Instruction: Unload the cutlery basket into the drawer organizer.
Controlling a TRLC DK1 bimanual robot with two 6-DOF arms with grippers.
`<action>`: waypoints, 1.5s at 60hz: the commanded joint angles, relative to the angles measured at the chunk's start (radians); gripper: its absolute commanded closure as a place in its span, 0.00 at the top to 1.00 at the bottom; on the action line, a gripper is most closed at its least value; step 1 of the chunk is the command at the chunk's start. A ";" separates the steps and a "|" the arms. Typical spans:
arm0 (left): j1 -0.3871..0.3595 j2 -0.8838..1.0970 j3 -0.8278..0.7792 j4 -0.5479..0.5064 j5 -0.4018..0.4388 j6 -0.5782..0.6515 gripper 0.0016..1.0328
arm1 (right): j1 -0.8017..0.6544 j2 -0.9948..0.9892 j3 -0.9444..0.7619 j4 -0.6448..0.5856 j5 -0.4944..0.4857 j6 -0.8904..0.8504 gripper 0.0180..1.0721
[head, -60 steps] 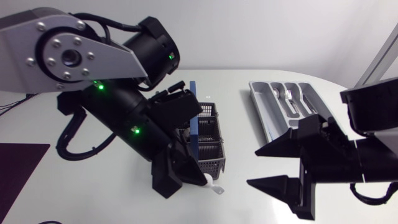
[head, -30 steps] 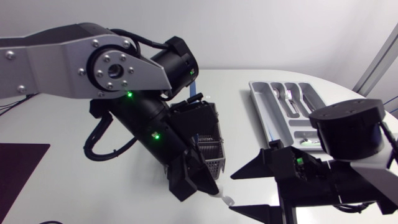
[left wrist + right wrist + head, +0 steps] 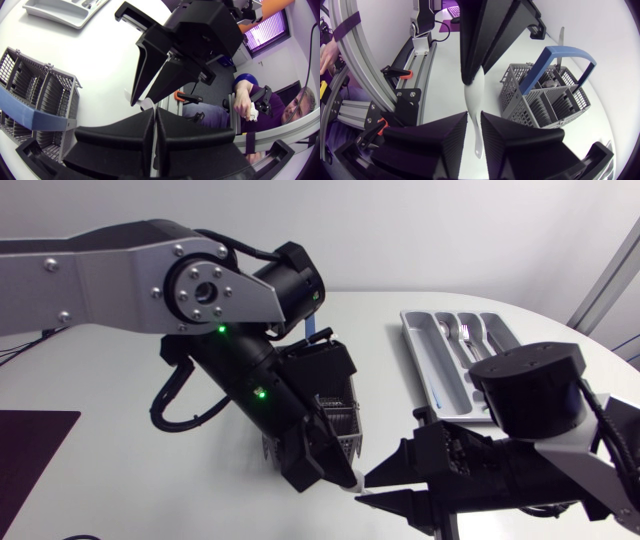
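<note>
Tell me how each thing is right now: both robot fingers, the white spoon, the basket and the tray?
White plastic spoon: held up, hanging handle-down.
Left arm's black wedge fingers: shut on the spoon's top end.
Right arm's black wedge fingers: open, either side of the spoon's handle.
Grey wire cutlery basket with blue handle: upright, handle raised.
Grey plastic drawer organizer: lying flat, a metal fork in one slot.

Left tool (image 3: 335, 474) clamped tight, tip-to-tip with right tool (image 3: 367, 488), seemingly slightly parted.
</note>
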 commanded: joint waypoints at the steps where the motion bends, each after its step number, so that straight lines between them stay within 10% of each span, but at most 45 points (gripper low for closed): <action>1: 0.010 0.019 0.033 -0.007 0.014 0.024 0.03 | 0.007 0.012 -0.016 0.005 0.003 -0.008 0.08; 13: 0.021 0.019 0.050 -0.007 0.020 0.024 0.05 | 0.005 0.014 -0.025 0.000 0.020 0.007 0.06; 31: 0.093 -0.046 0.114 0.056 0.019 -0.045 0.64 | -0.036 -0.023 -0.037 -0.067 0.054 -0.002 0.06; 53: 0.249 -0.238 0.076 0.264 -0.134 -0.165 0.68 | -0.552 -0.040 -0.031 -0.077 0.054 -0.226 0.06; 90: 0.579 -0.304 -0.162 0.418 -0.233 -0.133 0.68 | -1.003 0.387 0.024 0.457 0.201 -0.443 0.06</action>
